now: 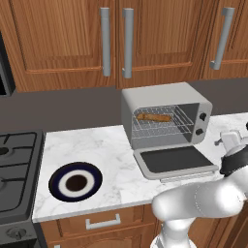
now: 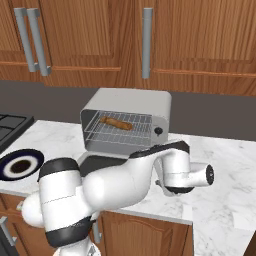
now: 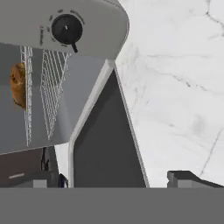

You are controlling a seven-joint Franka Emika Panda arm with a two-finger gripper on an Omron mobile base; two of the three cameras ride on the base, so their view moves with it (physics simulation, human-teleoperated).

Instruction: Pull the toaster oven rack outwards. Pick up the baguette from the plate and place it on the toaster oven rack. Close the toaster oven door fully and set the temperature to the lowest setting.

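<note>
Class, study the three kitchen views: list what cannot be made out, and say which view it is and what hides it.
- Toaster oven door: right base view, mostly covered by the arm.
- Door handle: left base view, the arm covers part of the front edge.
- Knob markings: hand view, too small to read.
- Baguette: hand view, partly hidden by the rack's wires.
- Plate: right base view, partly behind the arm's shoulder.

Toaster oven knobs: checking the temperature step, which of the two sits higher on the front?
The upper knob, near the oven's top corner; the other sits directly below it.
</note>
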